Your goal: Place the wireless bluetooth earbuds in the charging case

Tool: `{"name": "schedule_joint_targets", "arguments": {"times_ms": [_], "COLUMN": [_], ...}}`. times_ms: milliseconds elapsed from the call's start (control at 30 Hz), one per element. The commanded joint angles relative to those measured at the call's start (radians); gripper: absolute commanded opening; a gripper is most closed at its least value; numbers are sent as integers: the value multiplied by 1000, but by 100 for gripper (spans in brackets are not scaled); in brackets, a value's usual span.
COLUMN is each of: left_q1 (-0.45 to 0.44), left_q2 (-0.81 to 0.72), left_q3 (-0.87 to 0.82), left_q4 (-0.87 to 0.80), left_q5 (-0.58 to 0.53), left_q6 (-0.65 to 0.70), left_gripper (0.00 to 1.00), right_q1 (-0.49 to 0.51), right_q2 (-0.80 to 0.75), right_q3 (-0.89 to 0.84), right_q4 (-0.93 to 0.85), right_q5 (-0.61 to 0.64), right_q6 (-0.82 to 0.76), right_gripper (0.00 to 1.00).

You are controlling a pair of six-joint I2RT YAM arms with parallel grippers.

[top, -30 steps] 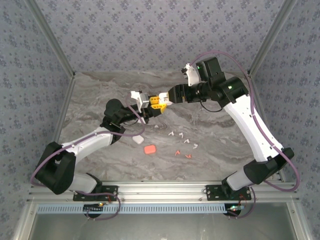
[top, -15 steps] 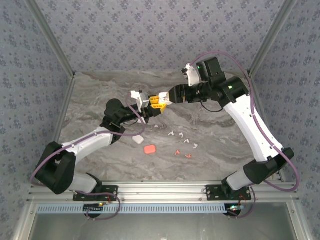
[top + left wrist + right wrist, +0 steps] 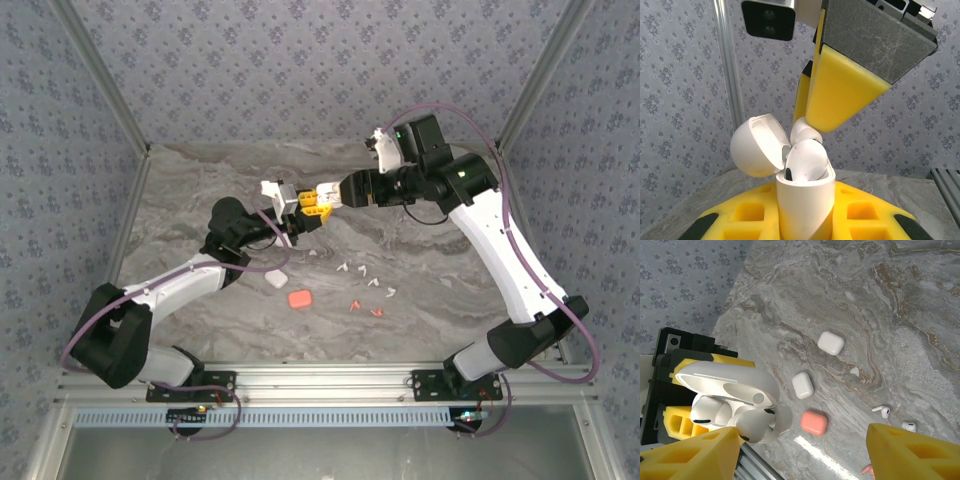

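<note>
charging case [image 3: 805, 200]: white, lid open | earbuds [image 3: 807, 161]: two inside, others lying loose

Left hand [image 3: 305, 208] clenched, right hand [image 3: 326, 194] spread.

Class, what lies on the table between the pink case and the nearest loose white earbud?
Nothing; the right wrist view shows bare marble tabletop between pink case and earbud.

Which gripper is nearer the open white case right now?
Left. The left gripper holds the open white case by its base, jaws shut on it. The right gripper, jaws open, is at its open end, next to the earbuds inside.
</note>
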Motion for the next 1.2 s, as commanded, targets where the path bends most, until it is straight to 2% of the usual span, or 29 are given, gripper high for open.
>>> {"name": "schedule_joint_targets", "arguments": {"times_ms": [0,100,167,233,367,533,867,1167], "left_q1": [6,7,7,7,4,-6,-31,-31], "left_q2": [-2,-5,-8,-10,-17,-28,-38,-30], "left_q3": [30,30,29,30,30,26,14,7], "left_q4": [39,34,35,39,40,33,21,-21], "left_q5": [8,11,13,21,32,50,31,-11], "left_q6": [15,9,1,-13,-58,-120,-110,-80], "left_gripper": [0,0,0,0,0,0,0,0], "right_q1": [-25,-85,-127,-157,-169,-155,-62,-58], "right_q2": [-44,-122,-174,-202,-194,-188,-91,-159], "right_q3": [-13,-102,-185,-249,-311,-377,-295,-289], "right_q4": [-1,151,252,320,391,589,582,511], "right_q5": [-69,-211,-275,-303,-385,-495,-548,-562], "right_q6": [-45,-24,-5,18,30,90,78,54], "right_gripper": [71,77,85,87,88,93,90,78]}}
